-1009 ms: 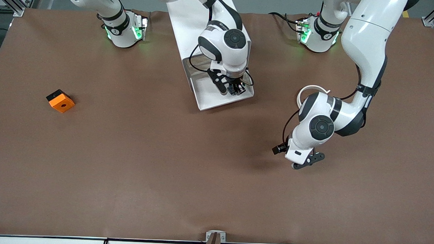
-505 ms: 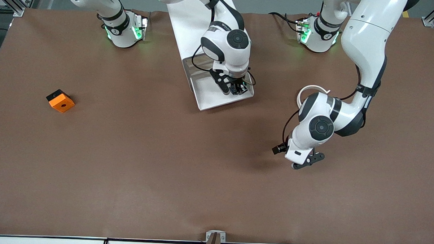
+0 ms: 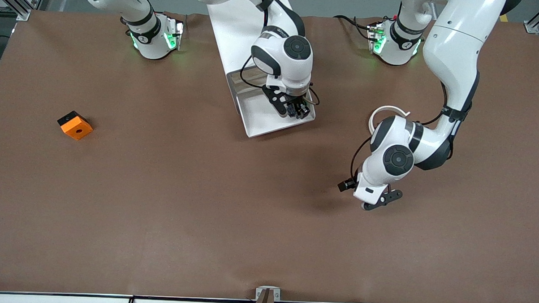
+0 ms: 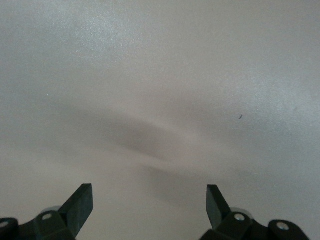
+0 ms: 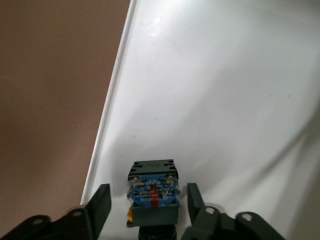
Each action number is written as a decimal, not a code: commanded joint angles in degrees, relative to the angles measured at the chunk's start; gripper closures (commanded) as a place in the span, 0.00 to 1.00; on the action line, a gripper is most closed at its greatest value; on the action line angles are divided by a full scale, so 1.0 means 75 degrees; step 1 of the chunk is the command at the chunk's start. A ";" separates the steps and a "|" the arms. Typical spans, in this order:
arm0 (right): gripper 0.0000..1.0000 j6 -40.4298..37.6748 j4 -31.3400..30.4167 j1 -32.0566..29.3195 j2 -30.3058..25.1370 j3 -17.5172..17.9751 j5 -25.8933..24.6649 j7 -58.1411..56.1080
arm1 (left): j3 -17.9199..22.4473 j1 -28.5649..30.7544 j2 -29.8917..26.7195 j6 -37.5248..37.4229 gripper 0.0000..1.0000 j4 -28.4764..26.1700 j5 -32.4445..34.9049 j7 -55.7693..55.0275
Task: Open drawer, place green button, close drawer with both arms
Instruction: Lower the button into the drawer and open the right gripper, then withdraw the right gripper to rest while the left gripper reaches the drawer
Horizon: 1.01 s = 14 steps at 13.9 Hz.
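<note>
The drawer (image 3: 258, 123) stands pulled out of the white cabinet (image 3: 236, 20), its white tray open upward. My right gripper (image 3: 296, 110) is low inside the tray, near the corner toward the left arm's end. In the right wrist view the button (image 5: 152, 192) lies on the tray floor (image 5: 225, 90) beside the tray's rim (image 5: 114, 100), its blue-grey body showing. The right gripper (image 5: 147, 196) is open, a finger on each side of the button with a small gap on both sides. My left gripper (image 3: 378, 200) hangs open and empty over bare table (image 4: 150, 192).
An orange square block with a hole (image 3: 75, 125) lies on the brown table toward the right arm's end. The right arm's wrist hides part of the tray. A white cable loop (image 3: 384, 110) sticks out by the left arm's forearm.
The right wrist has shifted slightly toward the left arm's end over the drawer. The left arm has barely moved.
</note>
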 commanded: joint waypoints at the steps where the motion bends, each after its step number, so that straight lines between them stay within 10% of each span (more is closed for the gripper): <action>1: 0.00 -0.0334 0.0432 -0.0035 0.0093 -0.0085 -0.0009 -0.0342 | 0.0015 -0.0039 0.0054 -0.0124 0.00 0.0137 0.0202 -0.0177; 14: 0.00 -0.5511 0.2167 -0.3370 -0.1439 -0.0155 0.0074 -0.6665 | -0.0337 -0.0916 -0.0297 -0.0815 0.00 0.0137 0.0190 -0.1301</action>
